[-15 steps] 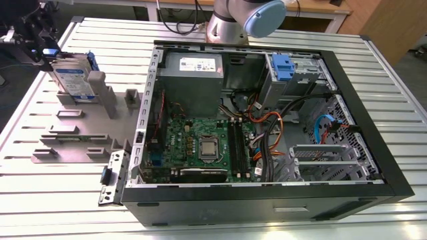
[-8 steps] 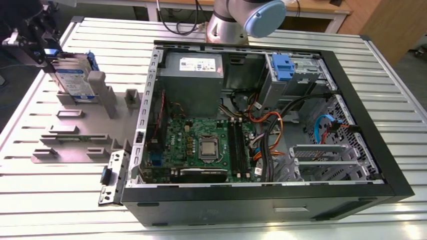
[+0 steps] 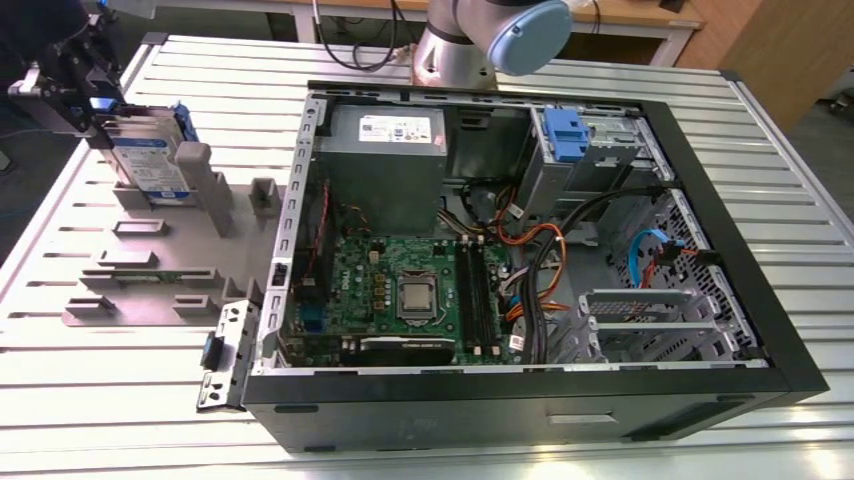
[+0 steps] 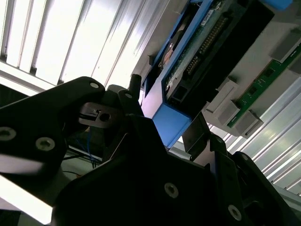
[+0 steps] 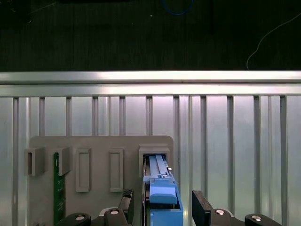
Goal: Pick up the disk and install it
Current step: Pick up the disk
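The disk [image 3: 150, 165] stands on edge in a slot of the grey holder plate [image 3: 134, 270], at the exterior view's left, outside the computer. It is silver with a white-and-blue label and a blue frame. My gripper [image 3: 96, 112] hangs at the disk's upper end. In the first wrist view the gripper [image 5: 162, 200] is open, and its two black fingertips [image 5: 200, 197] straddle the blue-framed edge of the disk [image 5: 162, 190] with a small gap on each side. The second wrist view shows the disk's circuit-board face [image 4: 207, 42] and blue frame corner [image 4: 171, 123] close to the gripper body.
The open computer case [image 3: 534, 400] lies at the exterior view's right, with a grey power-supply box [image 3: 387, 135], the motherboard [image 3: 400, 290], cables and a drive bay with a blue latch [image 3: 567, 135]. A green memory strip [image 5: 59, 197] stands in the holder plate. The slatted table's edge [image 5: 150, 77] is just beyond.
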Controlling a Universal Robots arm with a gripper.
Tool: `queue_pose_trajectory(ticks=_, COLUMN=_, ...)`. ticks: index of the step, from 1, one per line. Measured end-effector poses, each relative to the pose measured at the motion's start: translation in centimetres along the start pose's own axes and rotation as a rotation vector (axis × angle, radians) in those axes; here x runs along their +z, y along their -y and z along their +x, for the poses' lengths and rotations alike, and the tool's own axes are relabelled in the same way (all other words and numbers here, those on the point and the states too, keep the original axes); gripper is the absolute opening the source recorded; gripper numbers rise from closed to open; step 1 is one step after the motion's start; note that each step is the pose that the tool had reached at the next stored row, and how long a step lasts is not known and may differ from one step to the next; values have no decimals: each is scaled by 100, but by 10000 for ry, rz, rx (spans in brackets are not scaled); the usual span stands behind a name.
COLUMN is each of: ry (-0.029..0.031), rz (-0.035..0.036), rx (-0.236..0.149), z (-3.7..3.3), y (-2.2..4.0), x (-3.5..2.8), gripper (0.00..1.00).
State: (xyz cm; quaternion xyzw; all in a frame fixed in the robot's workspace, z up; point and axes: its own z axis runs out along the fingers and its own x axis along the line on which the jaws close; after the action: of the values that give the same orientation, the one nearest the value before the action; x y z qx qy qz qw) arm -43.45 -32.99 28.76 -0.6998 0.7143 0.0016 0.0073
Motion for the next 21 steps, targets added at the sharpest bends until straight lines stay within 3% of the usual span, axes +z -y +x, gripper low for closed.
queue_pose_trajectory(ticks=9, ry=1, rz=3, rx=0, z=0, y=0, x=3, gripper=59)
queue_pose_trajectory(ticks=10, ry=1, rz=3, rx=0, z=0, y=0, x=3, gripper=52)
queue_pose_trajectory(ticks=20, ry=1, rz=3, rx=0, z=0, y=0, x=5, gripper=50)
queue_pose_trajectory(ticks=21, ry=1, rz=2, rx=0, z=0, y=0, x=5, gripper=44)
